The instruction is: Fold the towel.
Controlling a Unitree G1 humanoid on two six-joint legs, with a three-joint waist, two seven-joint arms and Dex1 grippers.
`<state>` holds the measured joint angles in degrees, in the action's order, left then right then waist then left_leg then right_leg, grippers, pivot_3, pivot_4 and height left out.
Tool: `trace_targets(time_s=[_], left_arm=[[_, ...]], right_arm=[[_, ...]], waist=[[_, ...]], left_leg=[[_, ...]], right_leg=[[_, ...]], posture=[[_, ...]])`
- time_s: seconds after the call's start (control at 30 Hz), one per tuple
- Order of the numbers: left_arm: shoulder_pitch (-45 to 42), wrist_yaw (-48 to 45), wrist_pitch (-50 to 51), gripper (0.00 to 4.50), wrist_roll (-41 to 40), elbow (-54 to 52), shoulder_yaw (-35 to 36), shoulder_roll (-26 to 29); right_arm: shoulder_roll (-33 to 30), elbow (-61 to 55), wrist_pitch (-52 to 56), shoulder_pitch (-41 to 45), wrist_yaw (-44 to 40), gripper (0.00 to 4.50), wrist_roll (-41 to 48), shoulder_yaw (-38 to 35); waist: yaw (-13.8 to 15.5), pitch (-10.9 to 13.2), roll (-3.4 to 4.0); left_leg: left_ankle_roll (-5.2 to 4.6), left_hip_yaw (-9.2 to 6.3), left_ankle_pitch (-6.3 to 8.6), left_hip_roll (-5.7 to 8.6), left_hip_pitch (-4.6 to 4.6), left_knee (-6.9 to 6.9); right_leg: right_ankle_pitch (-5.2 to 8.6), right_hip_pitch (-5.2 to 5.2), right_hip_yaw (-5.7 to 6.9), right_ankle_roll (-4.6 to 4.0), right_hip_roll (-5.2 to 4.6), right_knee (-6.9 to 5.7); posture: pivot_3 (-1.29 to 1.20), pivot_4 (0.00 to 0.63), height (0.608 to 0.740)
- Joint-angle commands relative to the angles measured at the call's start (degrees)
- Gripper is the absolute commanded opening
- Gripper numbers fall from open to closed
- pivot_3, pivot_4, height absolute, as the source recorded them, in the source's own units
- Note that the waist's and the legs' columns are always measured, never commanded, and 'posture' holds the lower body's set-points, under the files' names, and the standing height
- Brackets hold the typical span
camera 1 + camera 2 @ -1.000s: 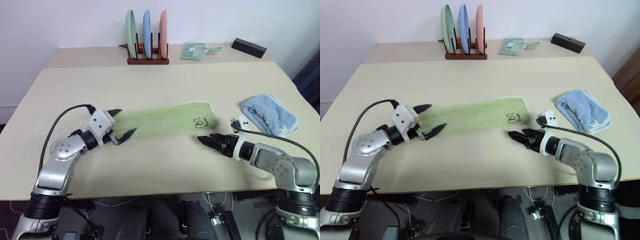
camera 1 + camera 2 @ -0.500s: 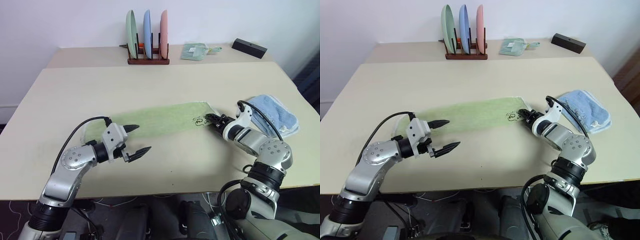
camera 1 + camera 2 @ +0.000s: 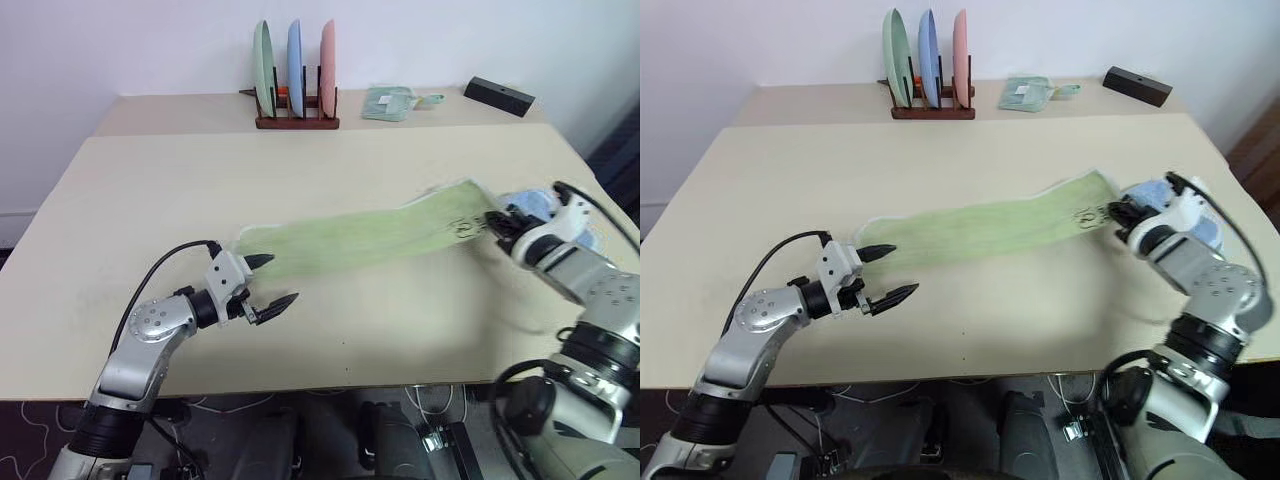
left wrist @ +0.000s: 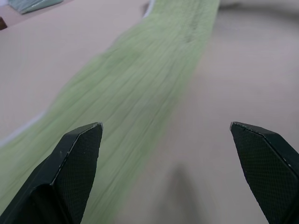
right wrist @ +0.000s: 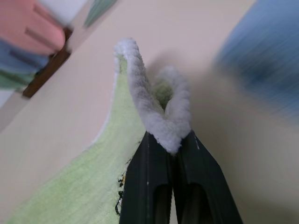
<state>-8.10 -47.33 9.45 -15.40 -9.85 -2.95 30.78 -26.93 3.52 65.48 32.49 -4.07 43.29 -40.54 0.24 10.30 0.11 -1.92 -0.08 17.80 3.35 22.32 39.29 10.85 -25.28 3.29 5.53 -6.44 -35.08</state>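
The towel (image 3: 360,234), a long light green strip with white edging and a small printed mark near its right end, stretches across the middle of the table. My right gripper (image 3: 497,224) is shut on the towel's right end and holds it lifted off the table; in the right wrist view the white edge (image 5: 161,112) bunches between the black fingers (image 5: 154,179). My left gripper (image 3: 272,281) stands open at the towel's left end, just above the table, with nothing between its fingertips (image 4: 77,161); the towel (image 4: 140,93) runs away in front of it.
A light blue cloth (image 3: 540,205) lies right behind my right gripper. At the back stand a wooden rack with three plates (image 3: 294,80), a small pale mint cloth (image 3: 388,102) and a black block (image 3: 499,96). The table's front edge (image 3: 340,378) is near both arms.
My right gripper shut on the towel's right end, then pulled it up and to the right, dragging the whole towel along. My left gripper sank slightly and stayed open.
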Motion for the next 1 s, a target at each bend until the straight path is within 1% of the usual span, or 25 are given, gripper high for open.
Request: trace_targets(time_s=[0.03, 0.1, 0.17, 0.23, 0.27, 0.33, 0.37, 0.43, 0.5, 0.57, 0.63, 0.67, 0.73, 0.8, 0.83, 0.9, 1.0], left_arm=[[-2.27, -0.42, -1.42, 4.5, 0.64, -0.45, -0.32, 0.1], [-3.18, -0.53, -1.29, 4.5, 0.81, -0.22, -0.6, 0.16], [-3.99, -0.49, -0.83, 4.5, 0.79, -0.17, -0.74, 0.02], [-4.56, -0.17, -0.33, 4.5, 0.85, -0.53, -0.71, -0.17], [-4.73, -0.04, -0.06, 4.5, 0.8, -0.7, -0.68, -0.25], [-4.73, 0.12, 0.25, 4.5, 0.75, -1.03, -0.58, -0.29], [-4.25, 0.52, 0.44, 4.5, 0.8, -1.63, -0.34, -0.28], [-3.34, 1.31, 0.96, 4.5, 0.72, -2.72, 0.16, -0.28], [-2.64, 1.92, 1.53, 4.5, 0.69, -3.73, 0.4, -0.22], [-1.85, 2.43, 2.15, 4.5, 0.58, -5.01, 0.58, -0.06], [-1.0, 3.13, 2.94, 4.5, 0.34, -6.24, 0.98, 0.01], [-0.68, 3.37, 3.25, 4.5, 0.24, -6.72, 1.12, 0.04], [-0.39, 3.7, 3.75, 4.5, 0.19, -7.23, 1.26, 0.12], [-0.25, 3.9, 4.1, 4.5, 0.15, -7.5, 1.38, 0.17], [-0.19, 4.02, 4.3, 4.5, 0.08, -7.6, 1.47, 0.2], [0.06, 4.28, 4.91, 4.5, -0.41, -7.96, 1.88, 0.13], [0.98, 4.97, 6.96, 4.5, -2.19, -9.0, 3.01, -0.36]], right_arm=[[-7.49, -7.06, -4.8, -1.52, -10.4, 0.09, -2.81, 10.67], [-12.73, -11.66, -10.69, -3.78, -18.3, 0.09, -7.15, 20.51], [-16.46, -15.68, -16.16, -4.97, -24.5, 0.09, -11.28, 29.08], [-18.69, -19.02, -21.75, -4.86, -30.02, 0.09, -16.42, 38.98], [-19.28, -19.86, -24.07, -4.72, -32.02, 0.09, -18.5, 42.37], [-19.31, -20.1, -26.34, -4.42, -34.12, 0.09, -20.69, 45.75], [-17.03, -18.0, -27.16, -3.37, -33.16, 0.09, -23.33, 49.37], [-13.16, -14.56, -28.76, -1.83, -31.73, 0.09, -27.32, 54.28], [-10.89, -12.43, -30.22, -1.2, -31.36, 0.09, -29.86, 56.07], [-10.15, -11.65, -31.06, -1.15, -31.53, 0.09, -31.67, 56.6], [-10.04, -11.72, -30.1, -1.32, -33.5, 0.09, -30.85, 56.04], [-10.31, -12.16, -29.95, -1.58, -34.8, 0.33, -30.44, 55.84], [-11.42, -13.46, -30.68, -2.42, -37.53, 0.94, -30.06, 55.5], [-12.09, -14.58, -32.69, -3.46, -39.22, 1.9, -29.61, 53.74], [-12.65, -15.48, -33.79, -4.28, -40.62, 2.42, -28.64, 52.22], [-14.23, -17.46, -36.27, -6.26, -44.0, 3.3, -26.66, 49.27], [-16.69, -19.61, -36.99, -9.6, -48.9, 3.3, -22.04, 44.27]], waist=[[-0.28, 0.02, 0.04], [-0.86, 0.02, 0.04], [-1.1, 0.01, 0.02], [-1.1, 0.01, 0.02], [-1.02, 0.01, 0.0], [-0.8, 0.02, -0.02], [-0.6, 0.03, -0.03], [-0.65, 0.02, -0.09], [-0.5, 0.02, -0.1], [-0.08, 0.03, -0.09], [0.3, 0.03, -0.09], [0.45, 0.03, -0.09], [0.56, 0.03, -0.09], [0.56, 0.03, -0.09], [0.54, 0.03, -0.09], [0.54, 0.03, -0.09], [0.52, 0.03, -0.1]], left_leg=[[0.0, 0.01, 0.0, -0.01, 0.0, 0.0], [0.0, 0.02, 0.0, -0.03, -0.01, 0.0], [0.0, 0.01, 0.0, -0.05, -0.02, -0.01], [0.0, 0.01, 0.0, -0.09, -0.03, 0.0], [0.0, 0.02, 0.0, -0.09, -0.04, 0.0], [0.01, 0.0, 0.0, -0.09, -0.03, 0.01], [0.01, 0.0, 0.0, -0.07, -0.01, 0.03], [0.01, -0.01, 0.0, -0.05, 0.01, 0.09], [0.02, -0.03, 0.0, -0.05, 0.02, 0.13], [0.08, -0.06, -0.03, -0.04, 0.05, 0.13], [0.32, -0.05, -0.17, -0.03, 0.09, 0.13], [0.32, -0.05, -0.17, -0.02, 0.08, 0.13], [0.31, -0.05, -0.15, -0.02, 0.08, 0.13], [0.06, -0.06, -0.01, -0.02, 0.08, 0.13], [0.05, -0.06, -0.01, -0.02, 0.08, 0.13], [0.05, -0.06, -0.01, -0.02, 0.08, 0.13], [0.05, -0.06, -0.01, -0.03, 0.07, 0.13]], right_leg=[[0.0, -0.01, 0.0, 0.0, 0.01, 0.0], [0.02, -0.02, -0.01, 0.01, 0.01, 0.05], [0.03, -0.01, -0.01, 0.04, 0.03, 0.07], [0.04, -0.01, -0.01, 0.04, 0.08, 0.08], [0.04, -0.01, -0.01, 0.04, 0.08, 0.1], [0.04, -0.01, -0.01, 0.04, 0.06, 0.12], [0.04, -0.01, -0.01, 0.04, 0.03, 0.13], [0.03, 0.01, 0.0, 0.04, 0.0, 0.17], [0.03, 0.01, -0.01, 0.04, -0.02, 0.16], [0.03, -0.03, 0.0, 0.03, -0.02, 0.16], [0.03, -0.05, -0.01, 0.04, -0.03, 0.19], [0.03, -0.04, -0.01, 0.03, -0.03, 0.21], [0.03, -0.03, 0.0, 0.03, -0.03, 0.22], [0.03, -0.02, 0.01, 0.03, -0.03, 0.21], [0.03, -0.03, 0.01, 0.03, -0.03, 0.21], [0.03, -0.03, 0.01, 0.03, -0.02, 0.21], [0.03, -0.02, 0.01, 0.03, -0.02, 0.22]], posture=[[0.0, 0.15, 0.74], [0.0, 0.15, 0.74], [0.0, 0.15, 0.74], [0.0, 0.15, 0.74], [0.0, 0.15, 0.74], [0.0, 0.15, 0.74], [0.0, 0.15, 0.74], [0.0, 0.15, 0.74], [0.0, 0.15, 0.74], [0.0, 0.15, 0.74], [0.0, 0.15, 0.74], [0.0, 0.15, 0.74], [0.0, 0.15, 0.74], [0.0, 0.15, 0.74], [0.0, 0.15, 0.74], [0.0, 0.15, 0.74], [0.0, 0.15, 0.74]])
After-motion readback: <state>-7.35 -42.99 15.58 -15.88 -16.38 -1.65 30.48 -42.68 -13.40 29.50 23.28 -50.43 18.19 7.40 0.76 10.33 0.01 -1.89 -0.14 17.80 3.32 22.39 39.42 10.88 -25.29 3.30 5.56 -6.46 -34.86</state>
